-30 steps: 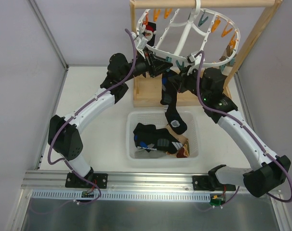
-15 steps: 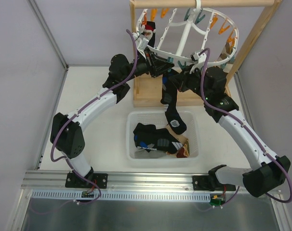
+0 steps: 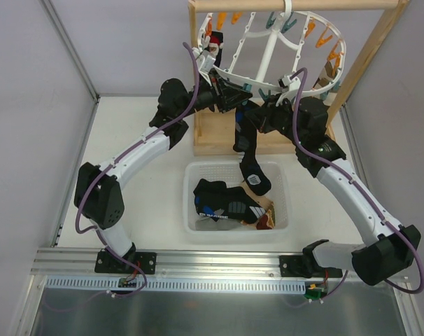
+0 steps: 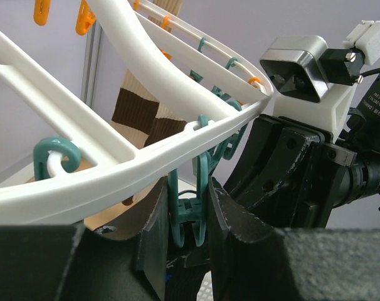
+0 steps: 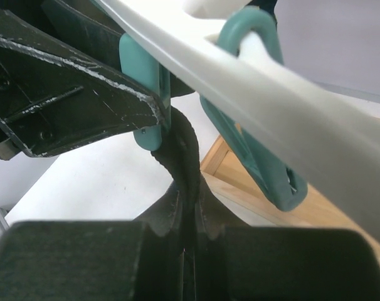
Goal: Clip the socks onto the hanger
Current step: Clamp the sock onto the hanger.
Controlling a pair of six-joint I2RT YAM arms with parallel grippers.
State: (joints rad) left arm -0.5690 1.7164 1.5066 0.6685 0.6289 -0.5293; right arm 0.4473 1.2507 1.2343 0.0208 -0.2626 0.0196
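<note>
Left gripper (image 4: 189, 224) squeezes a teal peg (image 4: 201, 185) hanging under the hanger (image 4: 177, 153) rim. Right gripper (image 5: 187, 210), nearer, clamps the black sock (image 5: 180, 150), whose top edge meets the peg's lower end; the rest hangs straight below.

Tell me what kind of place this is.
Probably a robot lab bench staged for laundry: two arms bolted to a rail, a peg hanger on a wooden stand, a basket of socks.

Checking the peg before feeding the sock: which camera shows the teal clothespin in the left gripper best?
Left wrist: the teal clothespin hangs from the hanger rim, squarely inside the left gripper. Right wrist shows only one leg of it beside the black sock. Top view barely shows it.
</note>
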